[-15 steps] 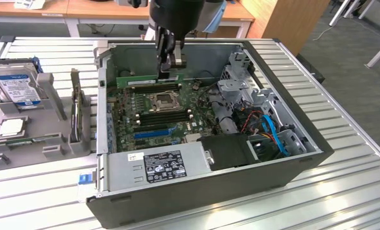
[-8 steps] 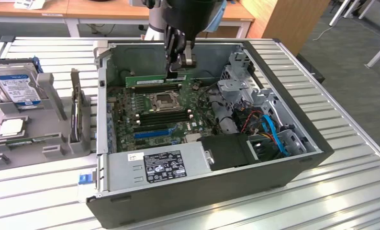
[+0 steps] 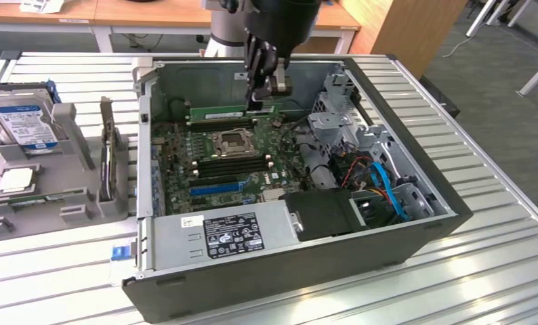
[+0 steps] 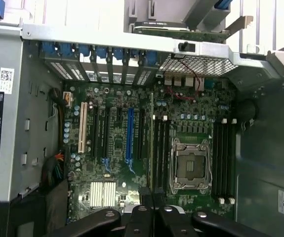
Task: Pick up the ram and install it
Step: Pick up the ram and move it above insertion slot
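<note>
The fingers [image 3: 267, 81] are closed on the ram [image 3: 225, 106], pinching the green stick near one end. The ram is held with a long edge down inside the open computer case [image 3: 414, 223]. It is just beside the processor socket [image 3: 230, 142], on the socket's side towards the power supply [image 3: 223, 233], over the black memory slots [image 3: 228, 120] there. It is held in the air, well above the slots, and is not seated. The case lies on the table [image 3: 486, 271].
</note>
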Controlling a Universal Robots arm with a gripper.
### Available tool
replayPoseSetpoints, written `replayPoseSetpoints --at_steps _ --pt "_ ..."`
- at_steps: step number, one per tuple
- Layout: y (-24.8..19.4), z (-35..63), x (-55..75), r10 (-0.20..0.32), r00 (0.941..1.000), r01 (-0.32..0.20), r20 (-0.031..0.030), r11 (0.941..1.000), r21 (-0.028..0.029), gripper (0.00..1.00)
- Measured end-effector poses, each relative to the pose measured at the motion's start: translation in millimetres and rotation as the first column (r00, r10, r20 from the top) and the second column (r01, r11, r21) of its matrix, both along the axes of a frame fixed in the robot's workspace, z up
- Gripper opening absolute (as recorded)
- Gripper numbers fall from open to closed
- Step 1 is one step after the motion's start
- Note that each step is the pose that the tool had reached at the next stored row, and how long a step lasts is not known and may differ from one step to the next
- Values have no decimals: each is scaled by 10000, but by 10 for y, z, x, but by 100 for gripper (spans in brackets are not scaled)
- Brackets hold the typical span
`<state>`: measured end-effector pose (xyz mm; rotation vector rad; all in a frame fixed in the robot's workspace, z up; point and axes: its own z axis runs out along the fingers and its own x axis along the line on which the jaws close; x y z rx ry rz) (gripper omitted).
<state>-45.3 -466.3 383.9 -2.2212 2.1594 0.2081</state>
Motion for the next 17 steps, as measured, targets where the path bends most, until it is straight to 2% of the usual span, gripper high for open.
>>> replayPoseSetpoints --at_steps 7,17 --pt "0 -1 33 -1 10000 1 0 10000 1 12" --pt "4 -2 33 -1 10000 1 -3 10000 -30 12"
